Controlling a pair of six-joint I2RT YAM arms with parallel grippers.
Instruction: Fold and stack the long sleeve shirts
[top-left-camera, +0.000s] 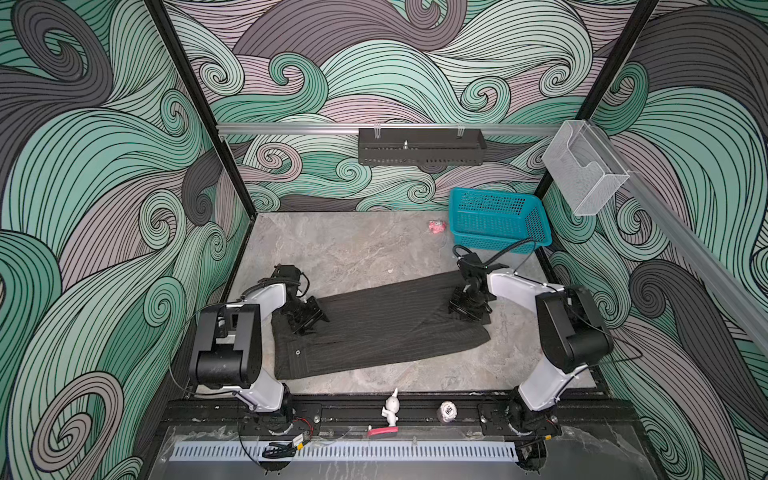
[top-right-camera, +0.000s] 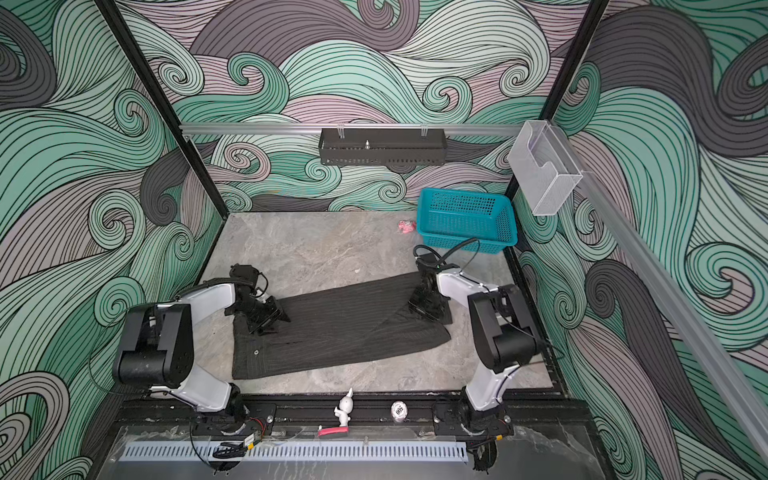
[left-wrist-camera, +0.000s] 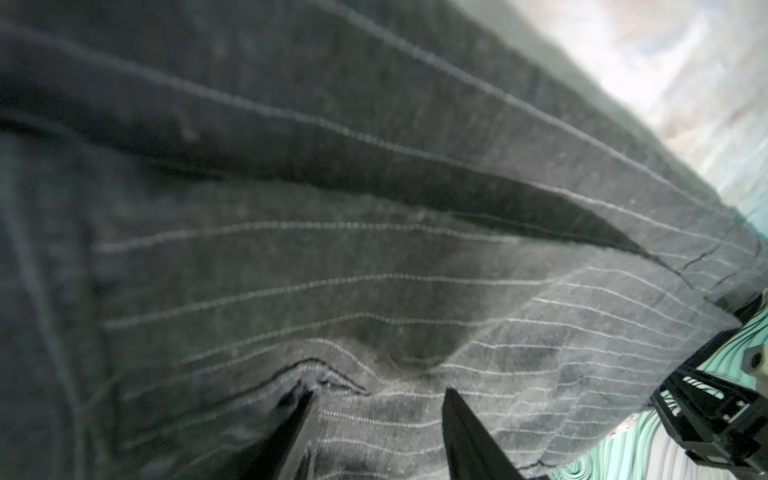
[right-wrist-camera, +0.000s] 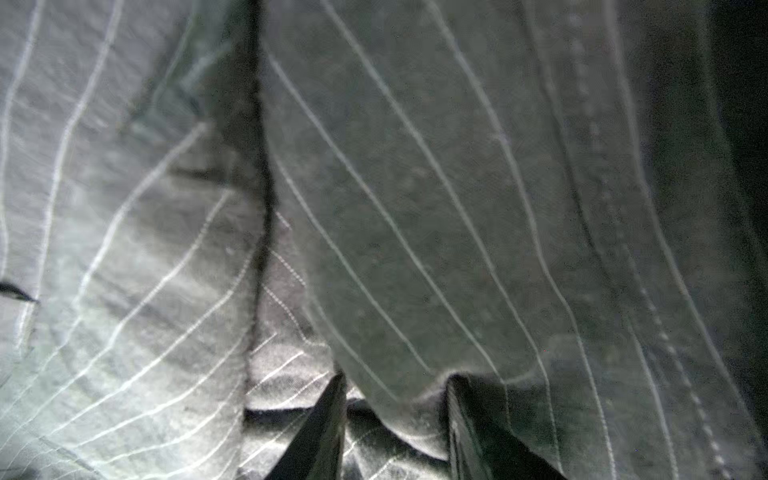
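Observation:
The long sleeve shirt (top-left-camera: 382, 328) (top-right-camera: 340, 332) is dark with pale pinstripes and lies folded into a long band across the grey table, slanting up to the right. A small button (top-left-camera: 297, 352) shows near its left end. My left gripper (top-left-camera: 309, 320) (top-right-camera: 270, 318) rests on the band's far left corner. In the left wrist view this gripper (left-wrist-camera: 380, 395) is open, its tips pressed onto the cloth (left-wrist-camera: 374, 208) beside a raised hem. My right gripper (top-left-camera: 467, 309) (top-right-camera: 428, 307) is down on the far right corner. Seen from its own wrist, the right gripper (right-wrist-camera: 397, 380) is open with a loose fold of shirt (right-wrist-camera: 415, 208) between the fingers.
A teal basket (top-left-camera: 498, 220) stands at the back right, a small pink thing (top-left-camera: 437, 226) just left of it. A white figurine (top-left-camera: 391, 409) and a small ball (top-left-camera: 447, 411) sit on the front rail. A black tray (top-left-camera: 422, 146) and a clear holder (top-left-camera: 586, 166) hang on the walls.

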